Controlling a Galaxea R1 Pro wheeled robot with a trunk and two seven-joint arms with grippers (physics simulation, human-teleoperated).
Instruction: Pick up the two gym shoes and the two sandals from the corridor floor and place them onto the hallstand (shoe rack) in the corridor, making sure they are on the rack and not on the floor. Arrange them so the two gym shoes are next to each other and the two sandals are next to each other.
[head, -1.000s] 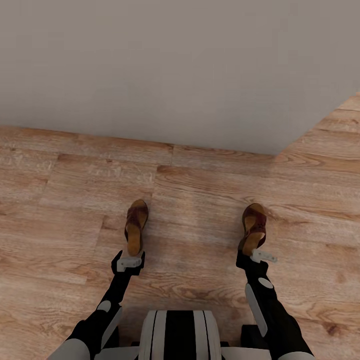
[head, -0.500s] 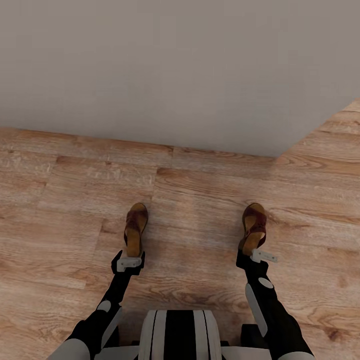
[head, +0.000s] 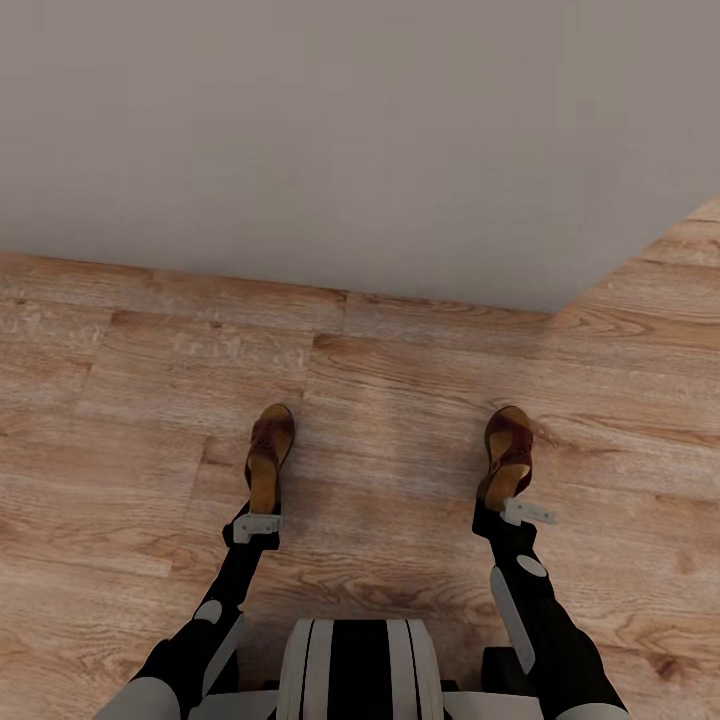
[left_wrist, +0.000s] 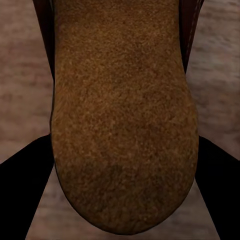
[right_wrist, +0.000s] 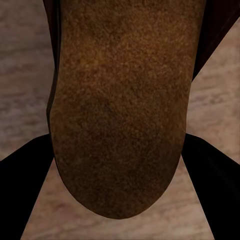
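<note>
Two dark brown sandals with tan insoles are in the head view, toes pointing toward the wall. My left gripper (head: 264, 507) is shut on the heel of the left sandal (head: 270, 450). My right gripper (head: 505, 494) is shut on the heel of the right sandal (head: 509, 448). In the left wrist view, the tan insole (left_wrist: 122, 110) sits between the black fingers (left_wrist: 22, 195). The right wrist view shows the other insole (right_wrist: 120, 100) between its fingers (right_wrist: 215, 185). I cannot tell whether the sandals are clear of the wood-plank corridor floor (head: 400, 380). The gym shoes and hallstand are out of view.
A plain grey wall (head: 330, 140) stands close ahead, and its base crosses the view. At the right the wall ends at a corner, with floor (head: 680, 270) continuing past it. My white and black trunk (head: 360, 670) is at the bottom centre.
The whole picture has shifted very slightly, so the camera moved a little. The right sandal stays in its gripper in the same pose, while the left gripper has closed on the left sandal, shifting it slightly left.
</note>
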